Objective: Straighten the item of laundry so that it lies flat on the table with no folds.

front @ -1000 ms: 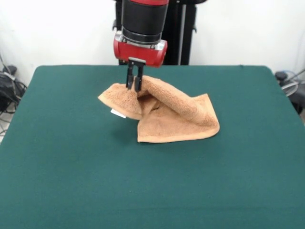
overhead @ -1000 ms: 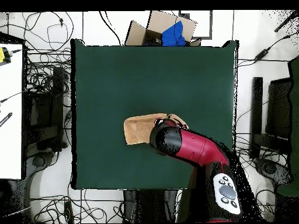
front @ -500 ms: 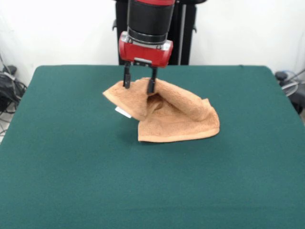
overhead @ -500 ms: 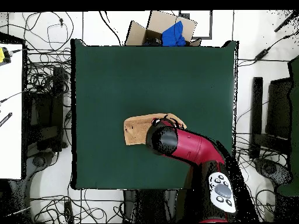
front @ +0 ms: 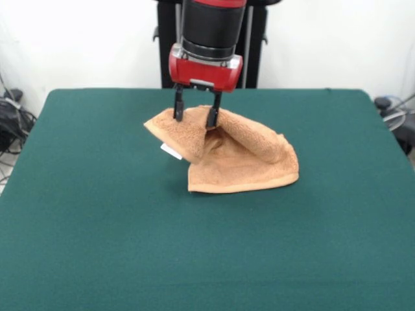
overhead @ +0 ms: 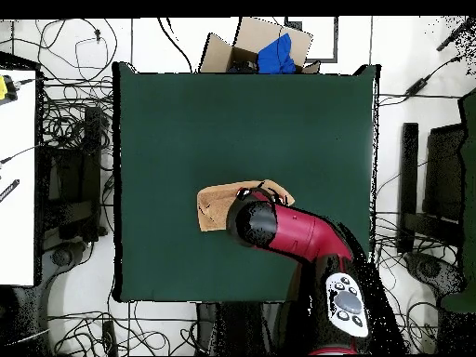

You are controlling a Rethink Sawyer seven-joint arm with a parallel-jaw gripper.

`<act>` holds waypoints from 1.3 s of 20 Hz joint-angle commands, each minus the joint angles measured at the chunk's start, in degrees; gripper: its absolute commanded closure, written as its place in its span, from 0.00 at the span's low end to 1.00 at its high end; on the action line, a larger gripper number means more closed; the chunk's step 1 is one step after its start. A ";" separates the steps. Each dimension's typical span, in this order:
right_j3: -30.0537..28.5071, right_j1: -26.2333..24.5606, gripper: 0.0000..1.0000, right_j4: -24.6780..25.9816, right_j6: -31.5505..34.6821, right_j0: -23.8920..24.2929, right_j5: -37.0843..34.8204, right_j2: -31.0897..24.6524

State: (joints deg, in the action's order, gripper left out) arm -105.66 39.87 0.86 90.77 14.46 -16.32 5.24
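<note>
A: Where do we see the claw [front: 195, 115] against the towel [front: 224, 151]?

B: Right over the towel's raised far-left part in the front view. We see the two dark fingers [front: 178, 107] spread apart, one on each side of a hump of terry cloth, their tips down at the fabric. Nothing is pinched between them; the claw stands released.

A: Do the tips touch the cloth?

B: They look to be in contact with it, or just sunk into the pile. We cannot tell which.

A: And how does the towel lie?

B: Crumpled, on the far half of the worktop [front: 97, 246], near its middle across. We see one thick fold rolled over from the claw towards the right, a flatter hemmed layer beneath reaching nearer the camera, and a flap hanging to the left with a small white tag [front: 171, 151] at its lower edge.

A: The arm [overhead: 302, 244]?

B: In the front view we see it come straight down, the red wrist block directly above the fingers. From overhead, it reaches in from the bottom right and its black end covers much of the towel [overhead: 216, 205], leaving only an orange strip showing to its left and above.
</note>
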 commanded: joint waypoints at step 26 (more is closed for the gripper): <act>2.36 1.88 0.00 -3.61 6.49 0.37 -10.31 -5.71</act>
State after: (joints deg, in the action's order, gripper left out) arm -104.17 42.04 -0.82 90.77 13.77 -21.47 5.02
